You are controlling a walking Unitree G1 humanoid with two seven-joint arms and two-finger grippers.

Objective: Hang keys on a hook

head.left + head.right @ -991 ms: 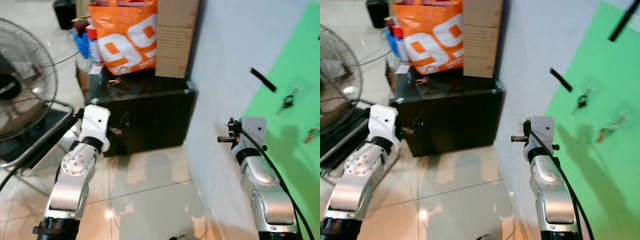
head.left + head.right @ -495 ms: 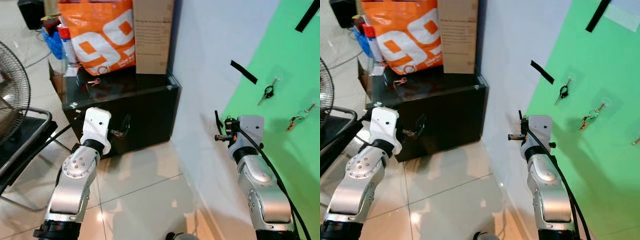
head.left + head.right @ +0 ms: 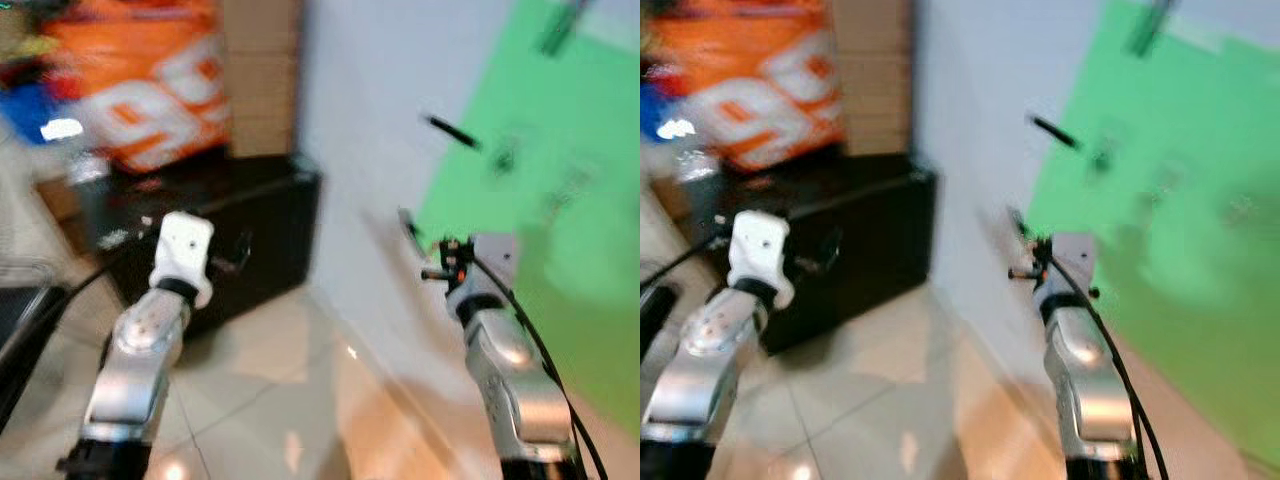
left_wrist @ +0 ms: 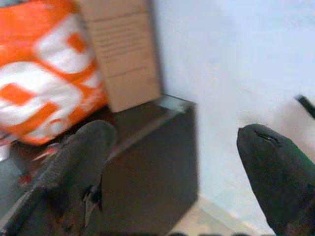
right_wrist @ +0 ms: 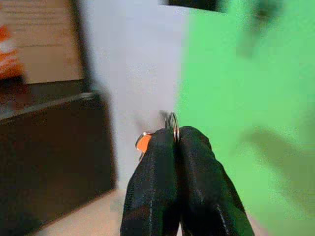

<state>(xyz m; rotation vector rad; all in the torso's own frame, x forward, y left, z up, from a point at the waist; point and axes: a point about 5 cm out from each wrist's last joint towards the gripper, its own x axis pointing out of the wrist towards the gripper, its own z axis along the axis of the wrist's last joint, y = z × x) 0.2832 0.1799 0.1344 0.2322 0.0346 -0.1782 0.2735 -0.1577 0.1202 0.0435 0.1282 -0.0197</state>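
the right gripper [image 5: 174,142] is raised near the green sheet [image 5: 231,83] on the wall, fingers pinched together on a key ring [image 5: 172,121] with an orange tag. the left gripper [image 4: 172,162], fingers spread and empty, faces the black cabinet [image 3: 255,225] bearing an orange bag [image 3: 140,90] and cardboard box [image 3: 260,70]; their contents are blurred.

A low black cabinet [image 3: 230,235] stands on the pale tiled floor [image 3: 270,400] against the wall — on its top sit an orange bag [image 3: 140,90] and a cardboard box [image 3: 262,75].
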